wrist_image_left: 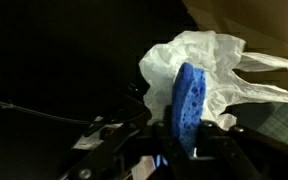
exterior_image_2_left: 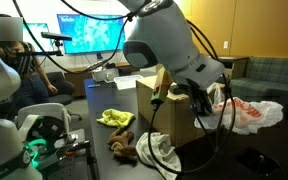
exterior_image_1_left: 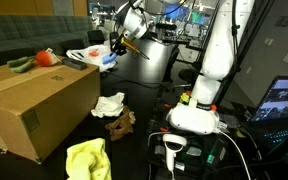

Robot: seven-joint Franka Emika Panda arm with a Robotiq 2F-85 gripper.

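Item, nearest the wrist view: gripper (wrist_image_left: 189, 140), entering from the bottom edge, jaws closed on a blue sponge (wrist_image_left: 189, 100). The sponge stands upright and edge-on between the fingers, its upper half clear above them. Just behind the sponge: white plastic bag (wrist_image_left: 209, 65), crumpled, with a handle loop trailing right; whether sponge and bag touch cannot be told. Beyond the bag, upper right corner: cardboard box (wrist_image_left: 254, 20), only a tan face showing. The rest of this view is mostly dark. In an exterior view, the gripper (exterior_image_2_left: 197, 100) hangs beside the box's near corner, with the bag spread to its right showing orange print. On the dark table in front of the box, same view: yellow cloth (exterior_image_2_left: 114, 118), bunched; brown crumpled thing (exterior_image_2_left: 124, 148), nearer the camera; white cloth (exterior_image_2_left: 159, 150), just beside the brown thing. On the box's top, in an exterior view: red thing (exterior_image_1_left: 46, 58) and green thing (exterior_image_1_left: 22, 64), side by side near the far edge, kind not discernible. Farthest: lit screen (exterior_image_2_left: 89, 30) on the back wall.
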